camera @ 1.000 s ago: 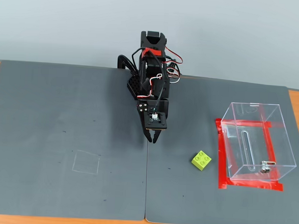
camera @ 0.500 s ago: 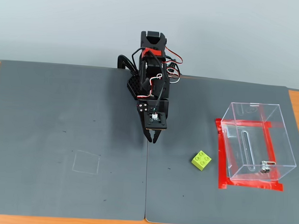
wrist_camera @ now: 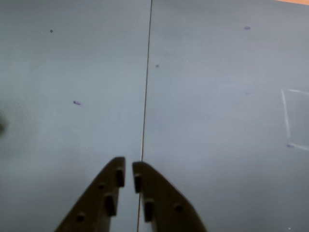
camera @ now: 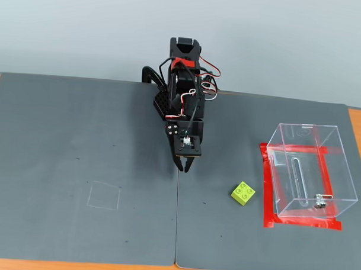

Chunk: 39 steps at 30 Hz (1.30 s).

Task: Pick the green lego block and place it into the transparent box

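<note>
In the fixed view the arm is sitting at the middle of the table's far edge, reaching toward the near edge with its pincer hanging over the seam between the two dark mats. In the wrist view the pincer is showing its two dark fingers pressed nearly together, with only a thin slit between the tips and nothing pinched.

The block is lying on the right mat, studs up, toward the near right corner of the table and apart from the pincer. Just beside it, nearer the right edge, the box is standing inside a frame of red tape, its small metal latch facing the near edge. Block and box are not touching.

A faint chalk square is showing on the left mat, well apart from everything. Bare mat is lying between pincer and block, with nothing standing in the way. The wrist view is showing neither block nor box.
</note>
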Available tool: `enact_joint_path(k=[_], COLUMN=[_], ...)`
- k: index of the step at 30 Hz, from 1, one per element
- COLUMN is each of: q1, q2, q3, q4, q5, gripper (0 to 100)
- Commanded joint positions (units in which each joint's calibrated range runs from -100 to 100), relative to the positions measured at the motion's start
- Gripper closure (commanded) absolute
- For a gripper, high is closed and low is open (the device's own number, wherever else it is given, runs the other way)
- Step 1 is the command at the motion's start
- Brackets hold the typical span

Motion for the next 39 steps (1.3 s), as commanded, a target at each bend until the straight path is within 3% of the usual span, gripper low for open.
enact_joint_path(k=[1, 16, 26, 30, 39], q1=[-2.9, -11.5, -15.2, -17.5, -23.4], q2=[1.5, 29.6, 45.4, 51.1, 60.3], q3=[-2.5, -25.2, -36.6, -37.5, -37.7], q4=[0.1, -0.6, -1.0, -7.0, -16.2], q5=[0.2, 2.0, 7.1, 7.1, 6.2], gripper=[98, 97, 68, 58, 55])
